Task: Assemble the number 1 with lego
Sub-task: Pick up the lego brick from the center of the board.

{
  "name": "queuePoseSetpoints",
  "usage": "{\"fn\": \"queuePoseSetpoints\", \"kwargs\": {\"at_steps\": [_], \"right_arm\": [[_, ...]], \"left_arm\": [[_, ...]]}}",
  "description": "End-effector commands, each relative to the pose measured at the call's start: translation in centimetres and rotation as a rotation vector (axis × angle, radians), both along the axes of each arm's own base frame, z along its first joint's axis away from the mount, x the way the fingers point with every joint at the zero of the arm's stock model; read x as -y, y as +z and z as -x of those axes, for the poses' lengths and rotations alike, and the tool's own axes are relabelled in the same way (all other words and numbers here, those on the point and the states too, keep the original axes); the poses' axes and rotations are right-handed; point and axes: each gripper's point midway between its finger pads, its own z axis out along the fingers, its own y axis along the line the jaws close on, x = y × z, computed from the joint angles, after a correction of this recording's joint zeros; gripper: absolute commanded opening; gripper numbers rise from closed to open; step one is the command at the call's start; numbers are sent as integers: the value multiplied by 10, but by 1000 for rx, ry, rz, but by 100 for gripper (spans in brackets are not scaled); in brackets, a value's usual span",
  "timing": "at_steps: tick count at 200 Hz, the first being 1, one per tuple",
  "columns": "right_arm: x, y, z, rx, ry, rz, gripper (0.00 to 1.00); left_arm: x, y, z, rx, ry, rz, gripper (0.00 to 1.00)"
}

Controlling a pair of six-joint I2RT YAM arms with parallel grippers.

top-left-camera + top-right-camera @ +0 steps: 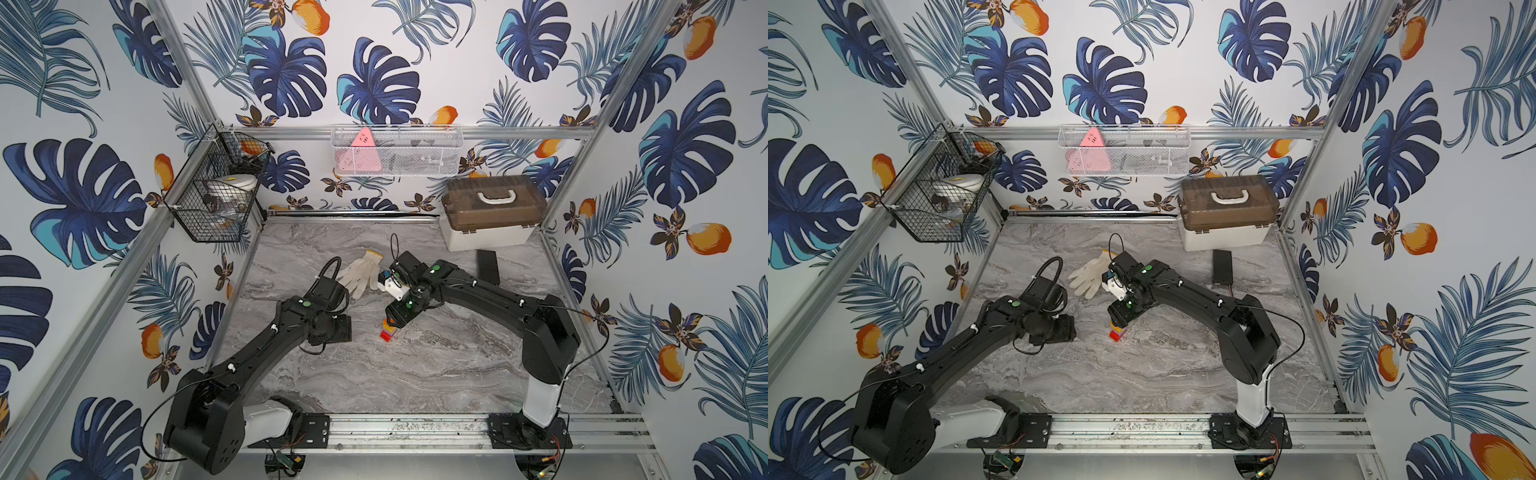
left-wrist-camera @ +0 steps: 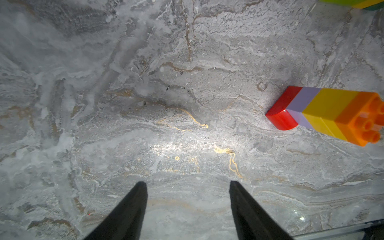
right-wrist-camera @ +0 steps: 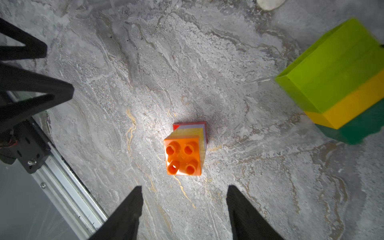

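Black fingers of the right gripper stand wide apart with nothing between them, poised just above the column. No hold seems needed, since the narrow stack stands on the bench by itself: red at the foot, then lilac and yellow, with orange studs upward, probably so another piece can be pressed onto it. Well apart from the column sits the chunky block of lime, yellow and dark green. It is not joined to the column, so the number 1 looks unfinished. On the column's other side the left gripper hangs open and empty over bare bench, seemingly parked out of the way. Beyond the column a white glove lies unused.
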Motion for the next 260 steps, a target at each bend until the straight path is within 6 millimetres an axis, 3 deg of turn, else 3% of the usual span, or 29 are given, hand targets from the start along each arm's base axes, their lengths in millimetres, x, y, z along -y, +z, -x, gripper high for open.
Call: {"fn": "queuePoseSetpoints", "kwargs": {"at_steps": [1,38,105,111,174,231,260], "right_arm": [[8,-12,6,-28,-2,91,68],[1,-20,8,-47,-3,104,68],[-11,-19,3,-32,-16,106,57],[-11,-31,4,-51,-16,130,56],[-13,-40,1,-51,-27,175,46],[-9,-31,3,-90,-118,183,33],[-4,-15,11,-295,-291,54,33]], "left_arm": [[2,3,-7,31,-20,27,68],[3,1,-7,29,-21,34,68],[5,-2,-6,24,-30,44,67],[5,-2,-6,26,-29,44,67],[5,1,-6,37,-28,46,67],[6,4,-6,47,-27,58,67],[8,7,-5,54,-32,77,67]]}}
